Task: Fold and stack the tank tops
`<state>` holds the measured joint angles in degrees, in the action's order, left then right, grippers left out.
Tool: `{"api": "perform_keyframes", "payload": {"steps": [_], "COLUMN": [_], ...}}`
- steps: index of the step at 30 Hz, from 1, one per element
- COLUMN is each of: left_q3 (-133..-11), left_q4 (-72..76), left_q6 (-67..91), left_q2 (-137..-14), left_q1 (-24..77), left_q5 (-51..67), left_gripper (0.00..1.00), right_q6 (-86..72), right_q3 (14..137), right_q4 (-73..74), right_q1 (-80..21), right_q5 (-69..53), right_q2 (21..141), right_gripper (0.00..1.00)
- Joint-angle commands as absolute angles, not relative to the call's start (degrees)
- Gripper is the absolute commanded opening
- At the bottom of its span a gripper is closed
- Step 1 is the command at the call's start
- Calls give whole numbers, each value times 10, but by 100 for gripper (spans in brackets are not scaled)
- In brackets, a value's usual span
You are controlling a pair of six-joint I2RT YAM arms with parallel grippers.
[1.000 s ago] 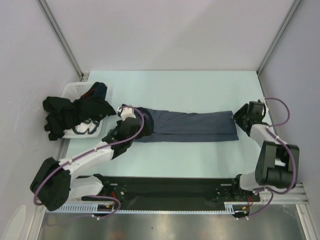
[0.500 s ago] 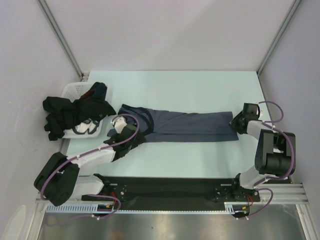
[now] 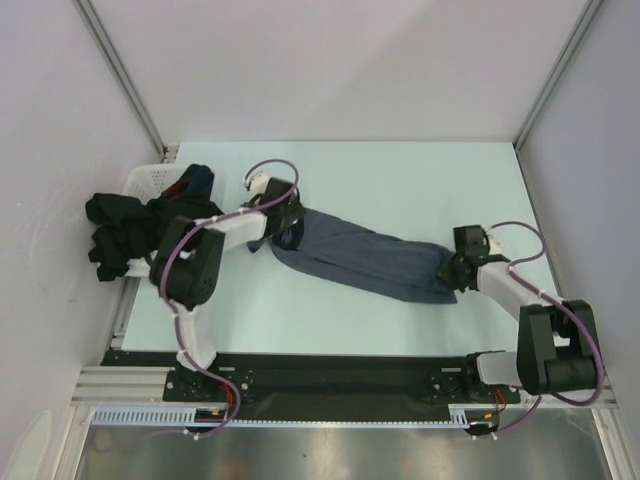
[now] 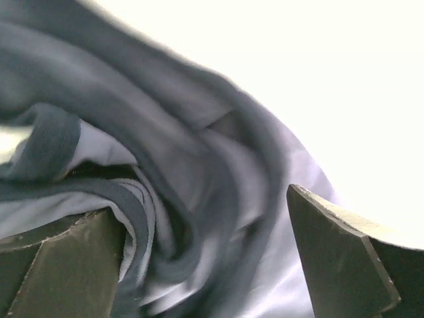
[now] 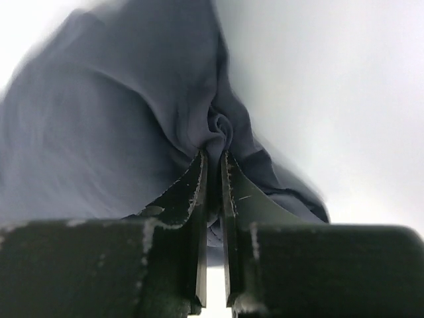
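tank top (image 3: 370, 262) slate blue-grey, plain, darker navy trim (image 4: 56, 142). second tank top (image 3: 125, 235) plain black. basket (image 3: 145, 180) white, open lattice. bench (image 3: 400, 170) pale mint. walls (image 3: 350, 60) pale grey. my left tool (image 4: 204, 205) and right tool (image 5: 213, 173) black-fingered; my arms (image 3: 230, 232) white with black joints, cables (image 3: 275, 164) purple.

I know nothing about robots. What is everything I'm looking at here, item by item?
blue-grey tank top: one, slate blue-grey, stretched slantwise across the table between the two grippers.
heap of dark clothes: number unclear, mostly black, spilling over the basket.
basket: one, white, at the table's far left corner.
table: one, pale green.
left arm: one, white and black, reaching to the top's far end.
right arm: one, white and black, at the top's near end.
left gripper: one, dark fingers apart, cloth bunched between them.
right gripper: one, dark, pinched shut on the top.
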<state>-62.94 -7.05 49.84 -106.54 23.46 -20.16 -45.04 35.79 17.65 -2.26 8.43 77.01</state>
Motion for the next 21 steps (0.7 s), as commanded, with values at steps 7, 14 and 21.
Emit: {"api": "perform_keyframes", "payload": {"steps": [7, 14, 21], "left_q3": [-1015, -1280, -1266], "left_q4": [-87, -151, -165], "left_q6": [412, 325, 305], "left_q2": [-1331, -1459, -1398], "left_q1": [237, 300, 256], "left_q5": [-48, 10, 33], "left_gripper": [88, 93, 100], "right_q6": [-733, -739, -592], "right_q3": [262, 400, 475], "right_q4": [290, 242, 314], "right_q1": [-418, -671, -677], "right_q5": [80, 90, 158], "right_q2": [679, 794, 757], "right_gripper": [16, 34, 68]}}
